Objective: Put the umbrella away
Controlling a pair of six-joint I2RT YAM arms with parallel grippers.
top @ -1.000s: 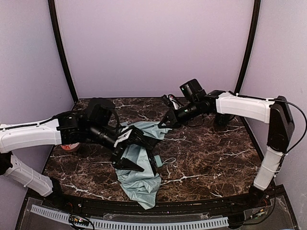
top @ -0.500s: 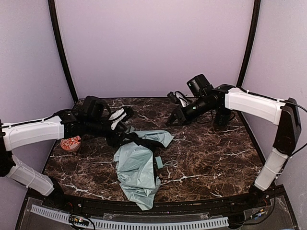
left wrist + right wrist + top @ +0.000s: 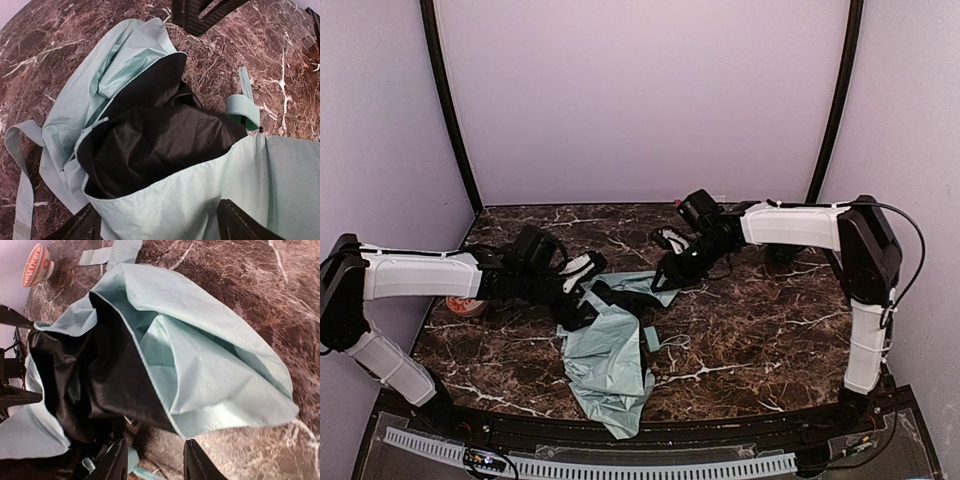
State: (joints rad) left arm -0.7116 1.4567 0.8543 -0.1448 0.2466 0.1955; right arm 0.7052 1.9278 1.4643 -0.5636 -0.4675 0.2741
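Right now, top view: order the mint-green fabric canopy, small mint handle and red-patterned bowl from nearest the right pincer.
1. Mint-green fabric canopy, beside the right pincer.
2. Small mint handle, toward near edge.
3. Red-patterned bowl, far left.

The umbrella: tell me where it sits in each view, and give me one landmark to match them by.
Top external: the umbrella lies crumpled at centre, slightly left, reaching toward the near edge.
Left wrist: the umbrella fills most of the frame.
Right wrist: the umbrella spans the left and centre.
Shared landmark: its black lining, exposed in all three views.
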